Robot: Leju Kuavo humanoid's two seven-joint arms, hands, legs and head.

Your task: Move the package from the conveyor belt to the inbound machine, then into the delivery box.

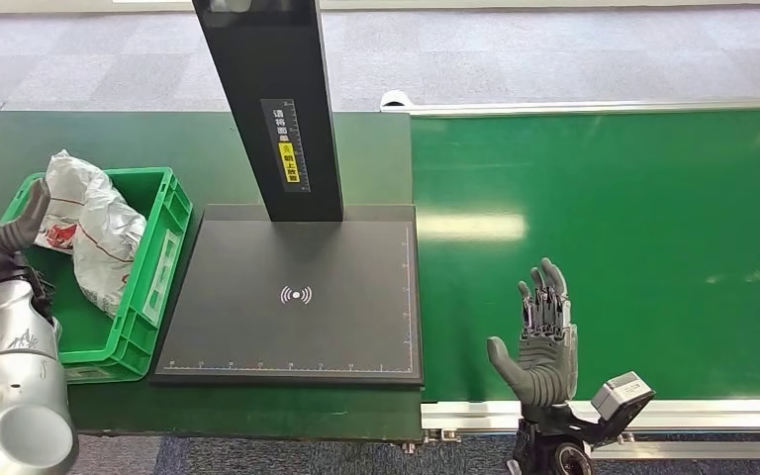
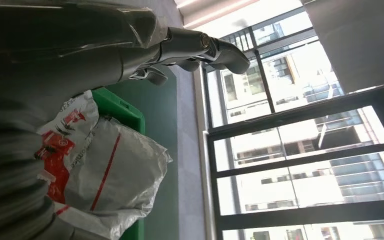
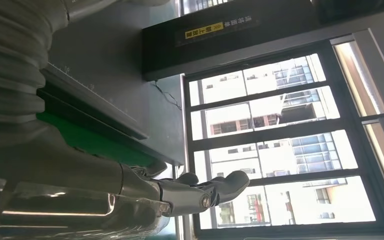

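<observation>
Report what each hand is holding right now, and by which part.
Nothing is held. The right hand is open over the conveyor belt, fingers spread. The left hand is open beside the green box, where the package lies ungripped.

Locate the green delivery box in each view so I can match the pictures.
Head view: green delivery box at the left edge, packages inside, beside the black inbound machine.
Left wrist view: a strip of its green wall behind the packages, next to the left hand.
Right wrist view: not in it.
Shared landmark: the white, red-printed packages link the head and left wrist views.
</observation>
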